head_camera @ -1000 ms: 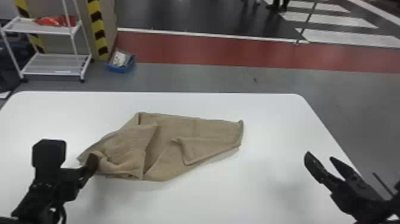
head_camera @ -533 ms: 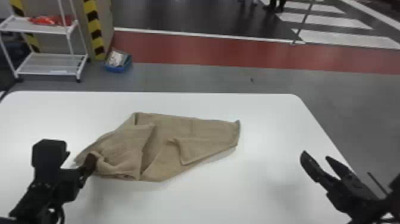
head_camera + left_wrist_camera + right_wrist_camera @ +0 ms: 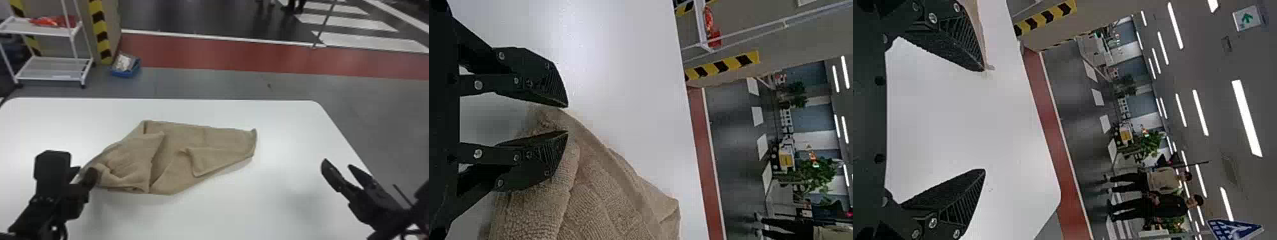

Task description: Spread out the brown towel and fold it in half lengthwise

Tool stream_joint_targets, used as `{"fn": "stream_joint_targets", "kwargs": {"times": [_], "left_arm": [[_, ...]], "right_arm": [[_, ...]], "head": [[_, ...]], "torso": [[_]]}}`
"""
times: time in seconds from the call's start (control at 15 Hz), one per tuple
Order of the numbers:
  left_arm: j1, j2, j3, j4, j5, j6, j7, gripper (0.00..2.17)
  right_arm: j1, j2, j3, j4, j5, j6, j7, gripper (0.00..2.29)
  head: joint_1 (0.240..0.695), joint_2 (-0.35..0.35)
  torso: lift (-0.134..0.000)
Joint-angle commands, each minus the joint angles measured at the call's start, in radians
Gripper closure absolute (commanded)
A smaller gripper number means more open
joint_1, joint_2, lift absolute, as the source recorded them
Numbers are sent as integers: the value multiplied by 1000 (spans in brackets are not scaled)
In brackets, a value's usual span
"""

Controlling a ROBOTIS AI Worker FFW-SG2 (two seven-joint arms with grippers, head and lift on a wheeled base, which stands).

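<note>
And here, out on the white table point(image 3: 287, 124), lying mostly left of centre and set in from the far edge: the brown towel point(image 3: 172, 159), rumpled and only partly spread. Heavily bunched at the end toward the left edge, creased through there, with a loose layer folded over and pointing toward the far edge. Flatter toward the right edge, but with a flap point(image 3: 220, 158) turned back over the cloth on the near side.

Over to the left gripper point(image 3: 83, 173), right down at the bunched end, open by a fairly narrow gap. Closer in on the left wrist view, spotting cloth in the gap and more of it beneath one finger point(image 3: 536, 155); hard to tell whether touching.

Across now to the right gripper point(image 3: 338, 163), open wide, poised above the table near the right edge, well apart from the towel. On the right wrist view, catching just a strip of brown cloth beyond one finger point(image 3: 955, 37).

Past the far edge, out toward the far left corner, look for a white rack point(image 3: 35, 31) with a red bundle point(image 3: 48, 21) on the upper shelf, and near it, down on the floor, a blue bin point(image 3: 126, 74).
</note>
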Motion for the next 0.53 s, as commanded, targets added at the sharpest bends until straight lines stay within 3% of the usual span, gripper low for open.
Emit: {"fn": "stream_joint_targets", "kwargs": {"times": [0.0,0.33,0.47], "left_arm": [[4,0,2,-16,5,48,-4,647],[-4,2,-8,-17,-8,60,-16,691],[-7,0,-8,-17,-10,66,-27,1008]], "right_arm": [[-8,4,3,3,5,0,-4,178],[-13,4,9,2,3,3,-9,178],[-14,4,9,2,3,6,-9,178]], "head": [[695,-182],[695,-184],[695,-184]], "torso": [[-125],[-125],[-125]]}}
